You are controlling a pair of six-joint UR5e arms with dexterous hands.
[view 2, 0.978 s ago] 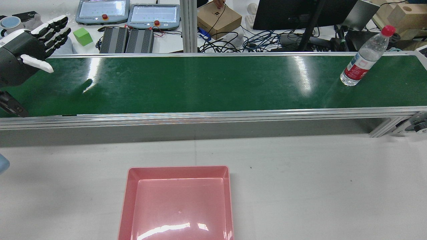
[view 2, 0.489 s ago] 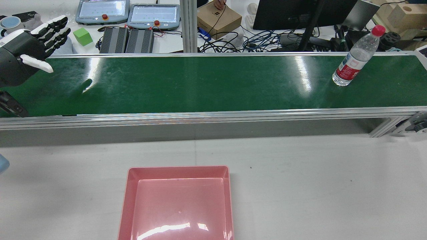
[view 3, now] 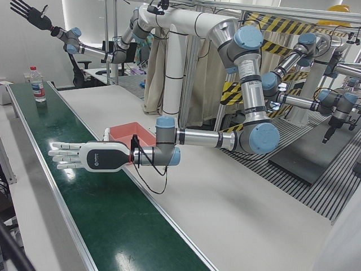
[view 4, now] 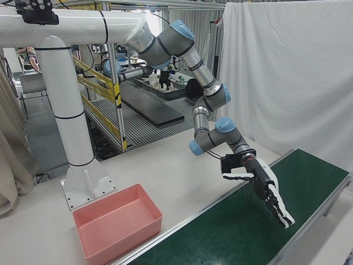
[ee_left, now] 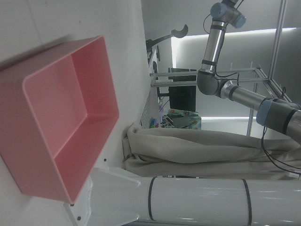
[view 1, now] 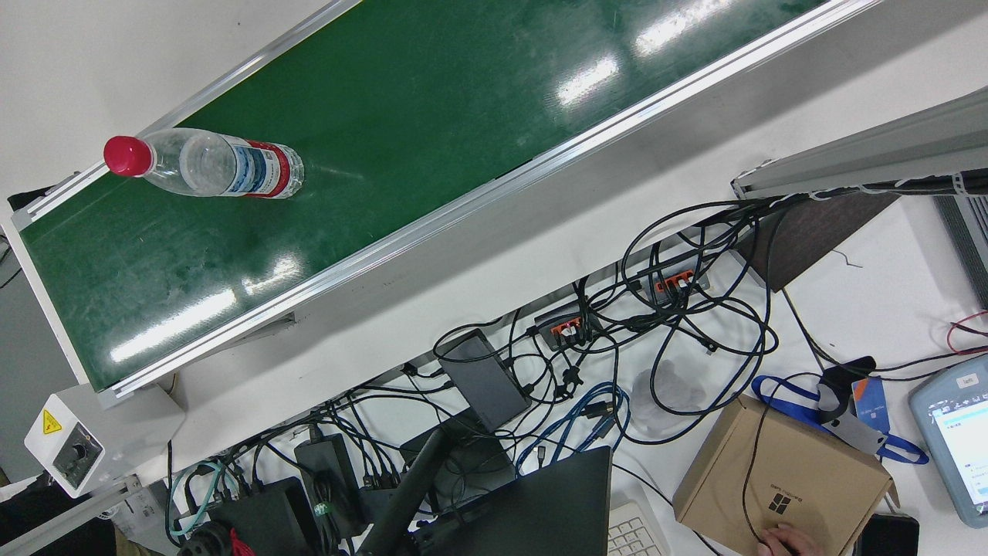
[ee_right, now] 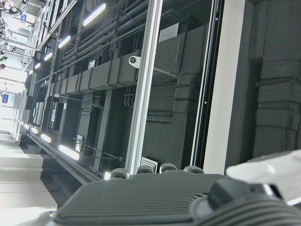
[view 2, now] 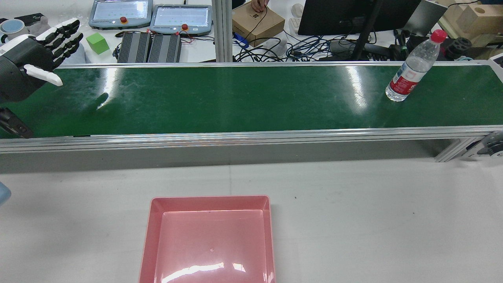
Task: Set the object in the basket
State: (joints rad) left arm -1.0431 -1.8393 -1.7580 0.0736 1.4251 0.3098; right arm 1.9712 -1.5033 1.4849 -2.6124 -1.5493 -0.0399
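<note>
A clear water bottle (view 2: 410, 68) with a red cap and red label stands upright near the right end of the green conveyor belt (view 2: 243, 98). It also shows in the front view (view 1: 208, 164) and the left-front view (view 3: 38, 84). The pink basket (view 2: 210, 198) sits empty on the white table in front of the belt, and also shows in the left hand view (ee_left: 70, 117). My left hand (view 2: 35, 59) is open with fingers spread, hovering over the left end of the belt, far from the bottle. My right hand (view 3: 25, 12) is raised high, open and empty.
Behind the belt lie control pendants (view 2: 180, 17), a green cube (view 2: 97, 42), a cardboard box (view 2: 257, 21), a monitor and tangled cables. The belt has aluminium side rails (view 2: 251, 135). White table surface (view 2: 373, 220) surrounds the basket.
The bottle has moved left along the belt, still upright. My left hand has stayed where it was.
</note>
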